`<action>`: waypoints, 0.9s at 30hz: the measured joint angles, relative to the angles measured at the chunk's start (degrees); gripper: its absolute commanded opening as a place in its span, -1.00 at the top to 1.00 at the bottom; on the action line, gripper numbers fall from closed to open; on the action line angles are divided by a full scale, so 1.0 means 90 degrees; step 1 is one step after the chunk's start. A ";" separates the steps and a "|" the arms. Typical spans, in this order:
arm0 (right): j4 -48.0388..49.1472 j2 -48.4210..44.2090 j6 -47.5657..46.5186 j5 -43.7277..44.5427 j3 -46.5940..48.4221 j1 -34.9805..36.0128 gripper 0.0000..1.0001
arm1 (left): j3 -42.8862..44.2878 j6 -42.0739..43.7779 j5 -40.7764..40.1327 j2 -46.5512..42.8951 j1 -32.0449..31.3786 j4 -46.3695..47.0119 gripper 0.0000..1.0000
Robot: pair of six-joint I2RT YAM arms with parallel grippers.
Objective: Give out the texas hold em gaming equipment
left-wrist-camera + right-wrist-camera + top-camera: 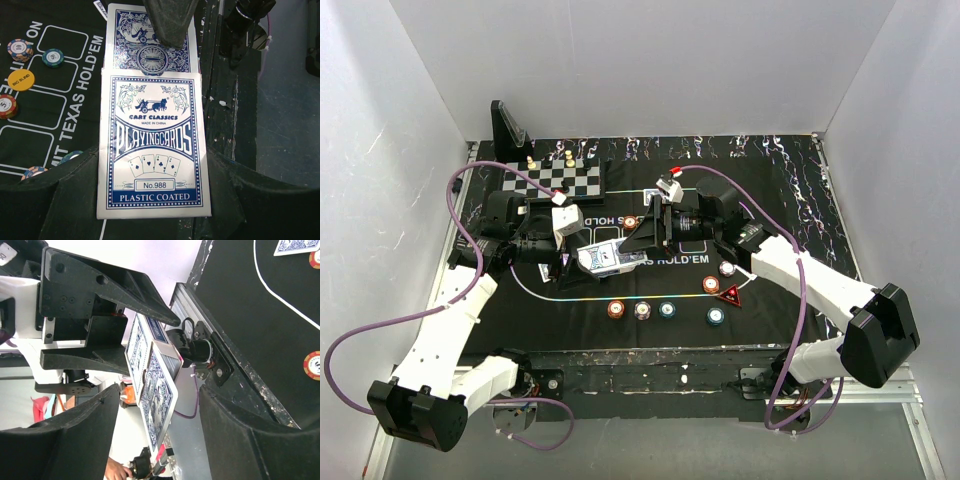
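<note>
Top external view, nearest the arm bases: a row of chips lying flat on the black worktop (790, 220). From the left, an orange chip (616, 309), a white-pink chip (642, 309) and a teal chip (667, 309), each apart from its neighbour. Off to the right, a second teal chip (716, 316).

Just beyond it, the red triangular marker (730, 295). Beside that, another orange chip (710, 284); a little farther back, another white-pink chip (726, 267).

Mid-worktop, raised over the white "HOLD'EM" lettering: the card box (603, 258), between the two arms.
- Left end effector (582, 260) clamped on it, with fingers (75, 190) pressed against both long edges in the left wrist view.
- White box face with blue print: a horse-drawn cart, "CART CLASSICS", "PLAYINGCARDS", four small cards, "No.988", "PLASTIC COATED".
- Sticking out of the far end, a playing card (125, 45) with an ornate blue-patterned back.
- Right end effector (628, 246) set over that card. In the right wrist view, jaws spread fairly wide, the card between them with a gap on either side and no contact visible.

Left of the box in the left wrist view, a yellow disc (21, 80) marked "BIG BLIND", flat on the worktop.

Farthest, at the back left: the chessboard (555, 180) with a few pieces on it, and a black stand (508, 128) behind.
</note>
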 measured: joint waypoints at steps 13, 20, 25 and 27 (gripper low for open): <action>0.0578 0.0097 0.0350 -0.0044 -0.0068 0.0163 -0.42 | 0.0000 0.0019 0.0070 0.0000 0.0019 0.0024 0.21; 0.0884 0.0515 0.0612 -0.0056 -0.0044 0.0491 0.15 | 0.0000 0.0049 0.0068 0.0005 0.0039 0.0017 0.19; 0.1173 0.0588 0.0933 -0.0063 -0.0044 0.0537 0.65 | 0.0012 0.0209 -0.0002 0.0027 0.0039 -0.0080 0.07; 0.1183 0.0588 0.1032 -0.0019 -0.0046 0.0537 0.68 | 0.0056 0.0328 -0.0051 0.0044 0.0039 -0.0100 -0.06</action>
